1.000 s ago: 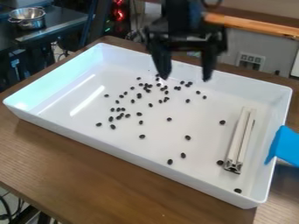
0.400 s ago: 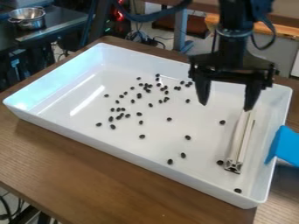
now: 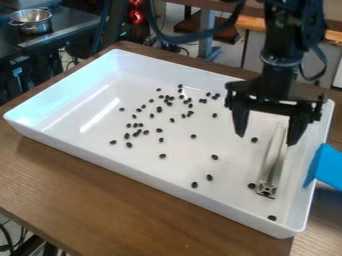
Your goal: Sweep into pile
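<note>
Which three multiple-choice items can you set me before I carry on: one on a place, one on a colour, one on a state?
1. The pale bar lies:
A) on the table in front of the tray
B) inside the tray, toward its right side in the view
C) in the steel pot

2. The flat thing at the tray's right edge is:
A) blue
B) red
C) yellow

3. The small dark pieces are:
A) heaped in one tight pile
B) set in a straight row
C) scattered

1: B, the tray's right wall rises beside the bar.
2: A, its whole visible face is blue.
3: C, gaps of tray floor show between many of them.
</note>
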`<state>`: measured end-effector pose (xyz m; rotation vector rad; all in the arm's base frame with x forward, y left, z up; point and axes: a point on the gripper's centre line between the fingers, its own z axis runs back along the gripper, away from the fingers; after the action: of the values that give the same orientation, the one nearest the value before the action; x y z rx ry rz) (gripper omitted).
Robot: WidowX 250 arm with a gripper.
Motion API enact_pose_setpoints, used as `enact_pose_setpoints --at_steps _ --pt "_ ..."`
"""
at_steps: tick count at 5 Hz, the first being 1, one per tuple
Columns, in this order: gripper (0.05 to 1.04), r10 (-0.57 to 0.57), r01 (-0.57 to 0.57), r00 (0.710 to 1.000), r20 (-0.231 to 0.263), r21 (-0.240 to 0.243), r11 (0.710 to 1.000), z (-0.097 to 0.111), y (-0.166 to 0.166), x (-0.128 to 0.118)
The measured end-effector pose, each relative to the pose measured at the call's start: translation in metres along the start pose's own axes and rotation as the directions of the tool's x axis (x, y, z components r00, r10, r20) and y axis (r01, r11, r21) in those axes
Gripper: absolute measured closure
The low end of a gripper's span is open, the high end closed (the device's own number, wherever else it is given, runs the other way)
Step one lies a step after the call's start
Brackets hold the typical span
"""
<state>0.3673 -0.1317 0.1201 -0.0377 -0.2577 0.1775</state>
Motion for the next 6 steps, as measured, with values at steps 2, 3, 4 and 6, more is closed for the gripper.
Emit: enact_pose_setpoints --at_steps 2,3,4,6 --pt "0.110 -0.001 0.002 1.000 -0.021 0.048 0.999 -0.024 -0.006 -0.007" --pt "0.388 -0.001 0.002 0.999 -0.033 0.049 0.999 -0.028 -0.007 -0.008" --pt "0.683 0.006 -0.004 0.999 -0.042 0.052 0.999 -0.027 -0.005 -0.007" --pt "0.723 0.040 -0.036 0.997 -0.065 0.060 0.998 -0.028 0.027 0.009"
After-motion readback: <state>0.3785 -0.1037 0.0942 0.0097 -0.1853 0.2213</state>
